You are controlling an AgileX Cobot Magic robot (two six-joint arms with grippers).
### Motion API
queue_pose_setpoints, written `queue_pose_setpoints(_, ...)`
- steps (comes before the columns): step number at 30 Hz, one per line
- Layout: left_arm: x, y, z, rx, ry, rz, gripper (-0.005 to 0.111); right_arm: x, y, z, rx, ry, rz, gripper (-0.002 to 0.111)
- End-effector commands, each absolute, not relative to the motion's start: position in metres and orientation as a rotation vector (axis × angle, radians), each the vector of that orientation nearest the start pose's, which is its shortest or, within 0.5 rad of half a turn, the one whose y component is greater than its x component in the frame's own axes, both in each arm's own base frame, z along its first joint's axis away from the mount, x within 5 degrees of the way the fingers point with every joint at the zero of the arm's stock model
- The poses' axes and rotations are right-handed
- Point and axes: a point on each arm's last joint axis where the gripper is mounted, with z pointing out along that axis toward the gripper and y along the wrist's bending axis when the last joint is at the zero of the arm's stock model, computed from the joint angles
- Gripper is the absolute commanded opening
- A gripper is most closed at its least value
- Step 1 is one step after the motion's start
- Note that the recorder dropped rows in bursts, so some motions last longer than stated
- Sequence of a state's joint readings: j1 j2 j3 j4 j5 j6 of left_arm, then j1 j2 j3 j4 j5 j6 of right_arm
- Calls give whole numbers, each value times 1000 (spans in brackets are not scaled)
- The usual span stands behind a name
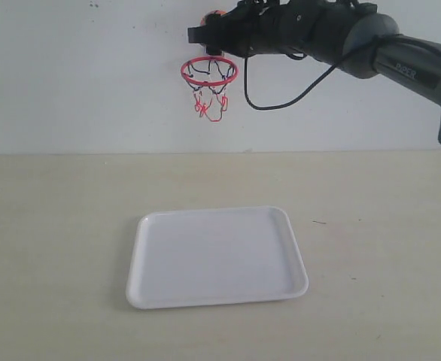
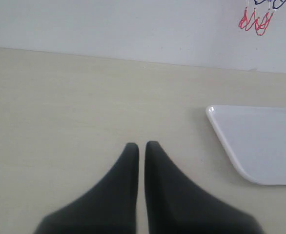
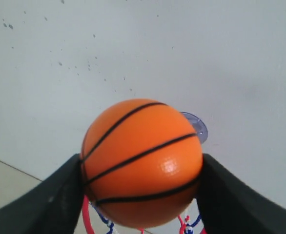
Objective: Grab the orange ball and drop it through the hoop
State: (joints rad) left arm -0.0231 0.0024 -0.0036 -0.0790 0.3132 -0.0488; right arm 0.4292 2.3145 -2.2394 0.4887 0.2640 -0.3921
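The orange ball (image 3: 142, 163), with black seams, sits squeezed between my right gripper's (image 3: 140, 168) two black fingers. In the exterior view only a sliver of the ball (image 1: 214, 14) shows above the right gripper (image 1: 205, 34), held just over the hoop (image 1: 209, 71), whose red ring and red and black net hang on the white wall. Part of the ring (image 3: 87, 214) and the clear suction cup (image 3: 197, 127) show behind the ball in the right wrist view. My left gripper (image 2: 140, 146) hovers shut and empty over the table, left of the white tray (image 2: 260, 141).
The white tray (image 1: 217, 256) lies on the beige table below the hoop. A black cable (image 1: 281, 98) loops down from the right arm beside the net. The net's lower tips (image 2: 254, 22) show at the edge of the left wrist view.
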Motion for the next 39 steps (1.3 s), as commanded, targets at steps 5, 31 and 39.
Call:
queue_pose_setpoints(5, 54, -3, 186, -70, 1789, -121, 4, 502, 245, 318, -451, 1692, 407, 69)
queue_pose_setpoints(31, 54, -3, 186, -70, 1789, -121, 4, 495, 168, 293, -561, 2259, 532, 69)
queue_pose_setpoints(39, 54, -3, 186, -70, 1789, -121, 4, 481, 121, 275, -535, 2599, 594, 69)
